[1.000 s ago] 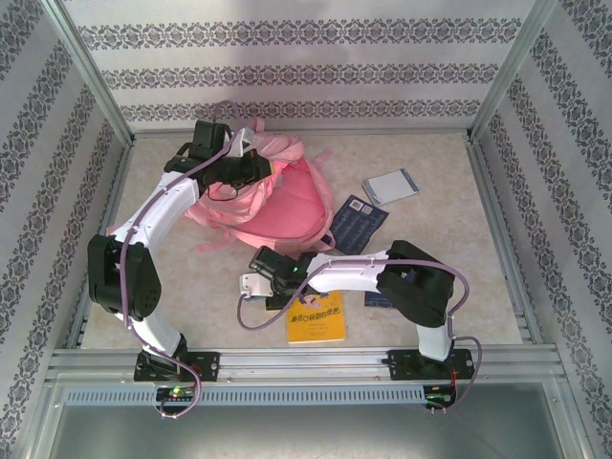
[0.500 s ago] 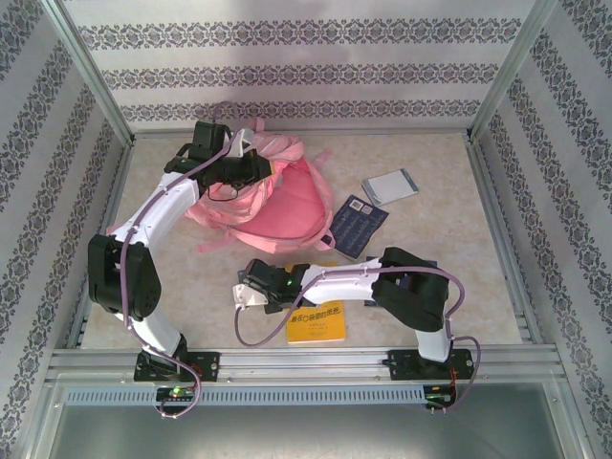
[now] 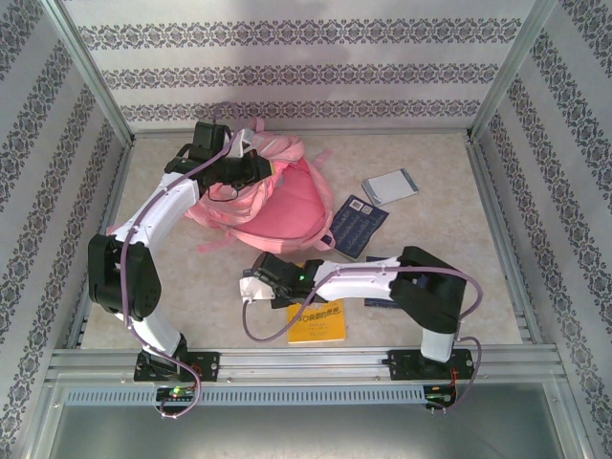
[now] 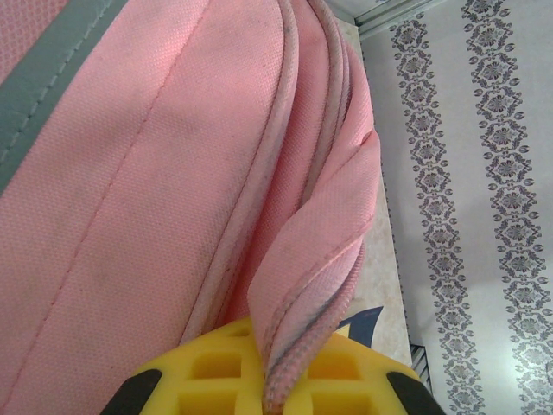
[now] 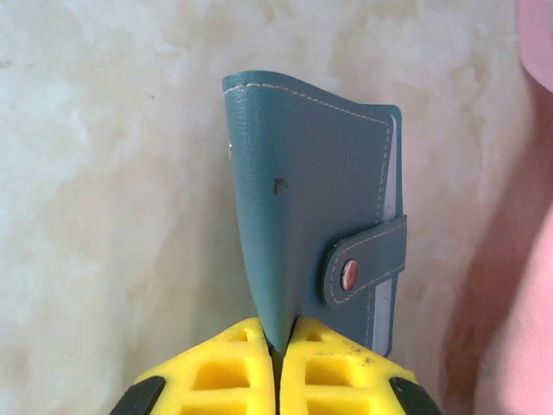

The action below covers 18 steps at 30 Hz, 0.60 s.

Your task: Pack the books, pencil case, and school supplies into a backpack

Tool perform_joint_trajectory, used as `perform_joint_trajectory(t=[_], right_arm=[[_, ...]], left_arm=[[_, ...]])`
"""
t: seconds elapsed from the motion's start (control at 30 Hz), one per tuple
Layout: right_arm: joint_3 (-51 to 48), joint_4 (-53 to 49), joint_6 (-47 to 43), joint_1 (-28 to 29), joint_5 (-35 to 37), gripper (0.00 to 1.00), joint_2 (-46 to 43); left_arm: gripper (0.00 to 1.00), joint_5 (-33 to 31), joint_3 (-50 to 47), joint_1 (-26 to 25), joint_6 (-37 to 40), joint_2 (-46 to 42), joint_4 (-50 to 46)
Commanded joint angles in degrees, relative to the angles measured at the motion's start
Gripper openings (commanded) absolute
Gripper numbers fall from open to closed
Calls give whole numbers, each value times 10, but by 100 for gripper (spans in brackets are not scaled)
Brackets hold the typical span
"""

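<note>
The pink backpack (image 3: 277,196) lies at the back left of the table. My left gripper (image 3: 244,158) sits at its top edge, and in the left wrist view that gripper (image 4: 281,380) is shut on a folded flap of the backpack's (image 4: 130,173) pink fabric. In front of the backpack, low over the table, is my right gripper (image 3: 249,284). The right wrist view shows this gripper (image 5: 278,341) shut on the lower edge of a dark teal snap-strap case (image 5: 311,199), one of the school supplies, held upright over the marble top.
A yellow book (image 3: 316,320) lies under the right forearm. A navy white-labelled book (image 3: 359,227) and a grey-white notebook (image 3: 390,185) lie to the right of the backpack. Another navy book (image 3: 382,287) is partly under the right arm. Metal rails edge the table.
My right gripper went from open to shut on the teal case, and its arm shifted slightly. The left arm kept its hold on the backpack flap and stayed still.
</note>
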Motion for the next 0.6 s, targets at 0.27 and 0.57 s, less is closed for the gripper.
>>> perform_joint_trajectory(t=[0.27,0.57], right_arm=[[-60,32,45,-37,-20,0,-191],[-76,10,29,-115,48,0,-309]], left_arm=[[0,-8,17,16,28,-10,-4],[0,18,66,18,85,-31,-50]])
